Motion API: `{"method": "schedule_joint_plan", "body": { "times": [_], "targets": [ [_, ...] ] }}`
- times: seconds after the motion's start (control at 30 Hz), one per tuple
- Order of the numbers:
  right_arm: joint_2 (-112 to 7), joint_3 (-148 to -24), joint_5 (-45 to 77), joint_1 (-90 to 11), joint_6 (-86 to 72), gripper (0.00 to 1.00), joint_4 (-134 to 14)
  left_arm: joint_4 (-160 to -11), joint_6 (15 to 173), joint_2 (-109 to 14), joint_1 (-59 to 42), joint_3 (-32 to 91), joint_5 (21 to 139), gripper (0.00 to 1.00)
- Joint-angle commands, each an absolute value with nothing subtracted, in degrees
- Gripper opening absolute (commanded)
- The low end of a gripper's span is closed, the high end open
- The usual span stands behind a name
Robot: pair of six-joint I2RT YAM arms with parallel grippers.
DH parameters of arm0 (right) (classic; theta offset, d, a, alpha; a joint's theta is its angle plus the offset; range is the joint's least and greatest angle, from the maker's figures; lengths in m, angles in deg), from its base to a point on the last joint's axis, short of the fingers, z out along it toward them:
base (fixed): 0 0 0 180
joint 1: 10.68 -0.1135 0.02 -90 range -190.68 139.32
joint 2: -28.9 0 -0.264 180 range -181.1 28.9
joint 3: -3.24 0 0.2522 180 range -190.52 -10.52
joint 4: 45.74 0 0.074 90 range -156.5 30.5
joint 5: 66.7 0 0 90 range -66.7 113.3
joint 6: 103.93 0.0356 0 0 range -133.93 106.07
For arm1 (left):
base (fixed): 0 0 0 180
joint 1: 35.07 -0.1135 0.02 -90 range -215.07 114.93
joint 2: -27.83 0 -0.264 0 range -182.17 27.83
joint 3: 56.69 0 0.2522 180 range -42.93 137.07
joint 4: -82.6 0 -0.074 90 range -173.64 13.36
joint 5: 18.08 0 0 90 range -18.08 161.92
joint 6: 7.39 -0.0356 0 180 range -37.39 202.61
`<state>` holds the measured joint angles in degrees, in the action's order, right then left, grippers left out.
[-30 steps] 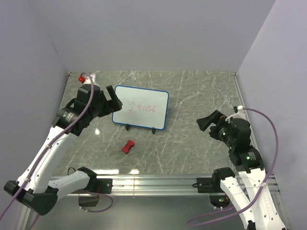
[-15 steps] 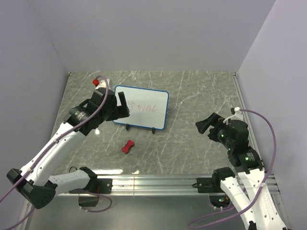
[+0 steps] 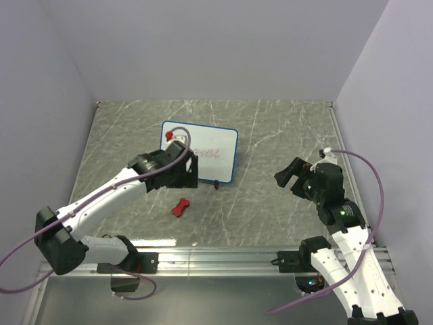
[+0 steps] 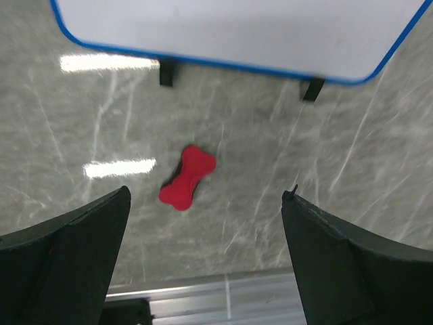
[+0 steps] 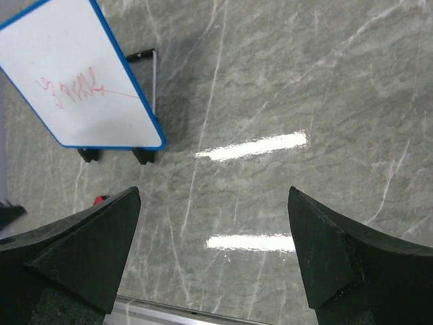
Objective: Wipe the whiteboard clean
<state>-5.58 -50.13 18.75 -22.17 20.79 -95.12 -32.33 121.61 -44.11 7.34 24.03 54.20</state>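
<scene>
The small rectangular white board with a thin blue frame (image 3: 215,153) stands on little black feet toward the back of the grey marbled surface (image 3: 284,128), red scribbles on its face (plainest from the right wrist). A small red bow-shaped eraser block (image 3: 180,207) lies just in front of it, untouched. The left hand (image 3: 184,173) hovers at the board's near left corner, fingers spread wide and empty. The right hand (image 3: 289,175) hangs well off to the right, likewise spread.

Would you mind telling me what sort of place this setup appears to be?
Probably a robotics lab test cell: the left arm and right arm bolted at a marble-patterned table, plain walls enclosing it, plus a whiteboard and red eraser.
</scene>
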Motion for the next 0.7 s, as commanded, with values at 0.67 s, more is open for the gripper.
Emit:
{"method": "schedule_joint_plan", "body": {
  "times": [0.67],
  "targets": [
    [-8.28,-51.04,18.73,-23.6,17.71,0.96,-93.96,-50.94,114.43,-48.38,7.56,3.83,68.49,0.98]
  ]
}}
